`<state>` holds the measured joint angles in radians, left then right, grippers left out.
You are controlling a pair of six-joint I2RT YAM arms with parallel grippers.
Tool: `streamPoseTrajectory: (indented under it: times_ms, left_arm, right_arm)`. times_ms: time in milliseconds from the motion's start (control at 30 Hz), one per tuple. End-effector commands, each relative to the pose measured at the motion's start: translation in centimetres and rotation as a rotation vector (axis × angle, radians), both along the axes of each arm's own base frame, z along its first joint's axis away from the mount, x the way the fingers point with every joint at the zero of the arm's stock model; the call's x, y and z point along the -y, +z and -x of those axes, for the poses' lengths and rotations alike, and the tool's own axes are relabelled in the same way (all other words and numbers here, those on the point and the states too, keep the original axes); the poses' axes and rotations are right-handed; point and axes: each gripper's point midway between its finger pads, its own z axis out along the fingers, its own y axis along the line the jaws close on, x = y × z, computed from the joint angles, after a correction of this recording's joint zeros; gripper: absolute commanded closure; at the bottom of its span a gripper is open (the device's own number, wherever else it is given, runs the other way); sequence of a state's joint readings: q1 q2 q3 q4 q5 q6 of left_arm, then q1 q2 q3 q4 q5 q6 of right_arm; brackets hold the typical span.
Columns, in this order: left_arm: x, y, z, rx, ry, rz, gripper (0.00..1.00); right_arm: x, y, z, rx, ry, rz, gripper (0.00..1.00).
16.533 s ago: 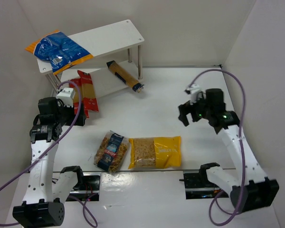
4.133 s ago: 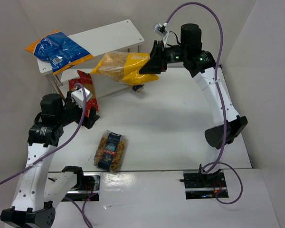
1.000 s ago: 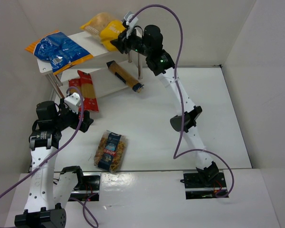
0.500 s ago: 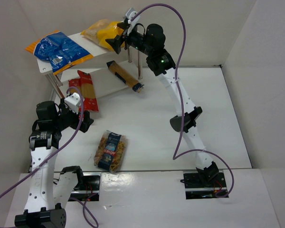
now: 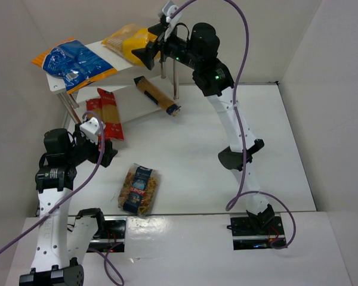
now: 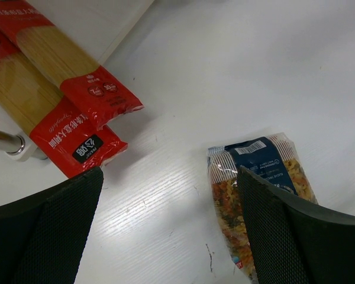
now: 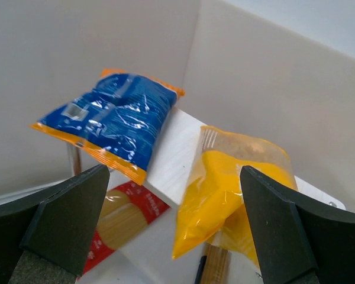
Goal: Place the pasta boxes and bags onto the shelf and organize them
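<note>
The yellow bag (image 5: 130, 40) lies on the top board of the white shelf (image 5: 161, 37), next to the blue-and-orange bag (image 5: 71, 62). In the right wrist view the yellow bag (image 7: 236, 189) overhangs the board's front edge (image 7: 177, 151), beside the blue-and-orange bag (image 7: 115, 121). My right gripper (image 5: 148, 55) is open and empty just in front of the yellow bag. The tan box (image 5: 157, 95) pokes out of the lower tier. The red spaghetti packs (image 5: 107, 113) lie at the shelf's left foot. The small clear bag (image 5: 140, 189) lies on the table. My left gripper (image 5: 105, 154) is open and empty above the table, between the red packs (image 6: 59, 89) and the small bag (image 6: 260, 189).
White walls enclose the table on the left, back and right. A shelf leg (image 6: 3, 142) stands beside the red packs. The right arm's purple cable (image 5: 241, 36) loops high over the table. The arm bases (image 5: 250, 229) sit at the near edge.
My right gripper has let go of the yellow bag and drawn back a little; the bag has settled onto the top board. The left arm has barely moved.
</note>
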<state>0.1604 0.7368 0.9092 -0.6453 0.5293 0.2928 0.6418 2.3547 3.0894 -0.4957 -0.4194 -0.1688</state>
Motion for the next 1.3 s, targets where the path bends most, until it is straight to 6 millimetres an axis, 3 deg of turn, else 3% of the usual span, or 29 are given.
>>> streamPoseTrajectory:
  times_ms: [0,133,233,267,333,367,400,533,567,600,633,667,700,733,767,833,867,967,1100,1200,1267]
  left_arm:
    - [0.3,0.4,0.1,0.039,-0.033,-0.011,0.01]
    - [0.3,0.6,0.2,0.048,-0.033,-0.013,0.01]
    - [0.3,0.6,0.3,0.044,-0.029,-0.006,0.01]
    - [0.3,0.6,0.3,0.044,-0.029,-0.006,0.01]
    - [0.4,0.8,0.4,0.044,-0.029,-0.006,0.01]
    - [0.6,0.9,0.4,0.045,-0.040,0.000,0.01]
    - [0.6,1.1,0.6,0.055,-0.040,-0.002,0.01]
    - [0.8,1.3,0.8,0.061,-0.044,0.009,0.01]
    - [0.8,1.3,0.8,0.061,-0.044,0.009,0.01]
    - [0.8,1.7,0.8,0.067,-0.040,0.014,0.01]
    - [0.6,1.7,0.7,0.066,-0.031,0.009,0.01]
    - [0.7,1.9,0.8,0.075,-0.031,0.008,0.01]
    - [0.6,1.8,0.8,0.068,-0.018,0.014,0.01]
    - [0.5,2.0,0.9,0.074,-0.004,0.016,0.01]
    - [0.5,2.0,0.9,0.074,-0.004,0.016,0.01]
    - [0.2,1.9,0.9,0.064,0.025,0.023,0.01]
    - [0.1,1.9,0.9,0.064,0.025,0.023,0.01]
    - [0.0,1.9,0.6,0.058,0.039,0.031,0.01]
    - [-0.7,1.7,0.1,0.040,0.105,0.050,0.01]
    - [-1.6,1.2,-0.3,0.026,0.158,0.040,0.01]
    - [-2.2,1.1,-0.7,0.015,0.207,0.046,0.01]
  right_arm:
    - [3.3,6.2,5.2,0.047,0.012,-0.072,0.00]
    - [5.1,7.0,7.3,0.007,0.005,-0.056,0.00]
    - [6.2,5.9,8.3,-0.063,-0.018,-0.009,0.00]
    - [6.4,4.4,8.1,-0.107,-0.034,0.032,0.00]
    - [7.4,3.6,7.9,-0.121,-0.086,0.082,0.00]
    - [8.7,4.7,9.0,-0.109,-0.108,0.079,0.00]
    - [8.3,2.2,8.0,-0.174,-0.122,0.133,0.00]
    - [10.4,-0.4,8.6,-0.265,-0.152,0.190,0.00]
    - [11.4,-2.5,9.5,-0.317,-0.172,0.215,0.00]
    - [11.6,-1.5,9.5,-0.271,-0.181,0.163,0.00]
    - [12.2,-1.9,10.0,-0.256,-0.194,0.149,0.00]
    - [13.6,-4.5,10.5,-0.283,-0.242,0.167,0.00]
    - [14.0,-5.1,10.7,-0.295,-0.257,0.165,0.00]
    - [14.1,-8.3,10.6,-0.362,-0.271,0.199,0.00]
    - [14.6,-9.6,10.6,-0.386,-0.299,0.207,0.00]
    - [16.3,-10.1,11.6,-0.370,-0.346,0.172,0.00]
    - [16.8,-13.9,11.6,-0.431,-0.376,0.211,0.00]
    - [20.0,-18.7,12.0,-0.497,-0.484,0.240,0.00]
    - [27.4,-23.7,10.2,-0.623,-0.672,0.256,0.00]
    - [29.9,-27.9,10.0,-0.717,-0.781,0.361,0.00]
    - [30.5,-31.1,9.8,-0.789,-0.821,0.420,0.00]
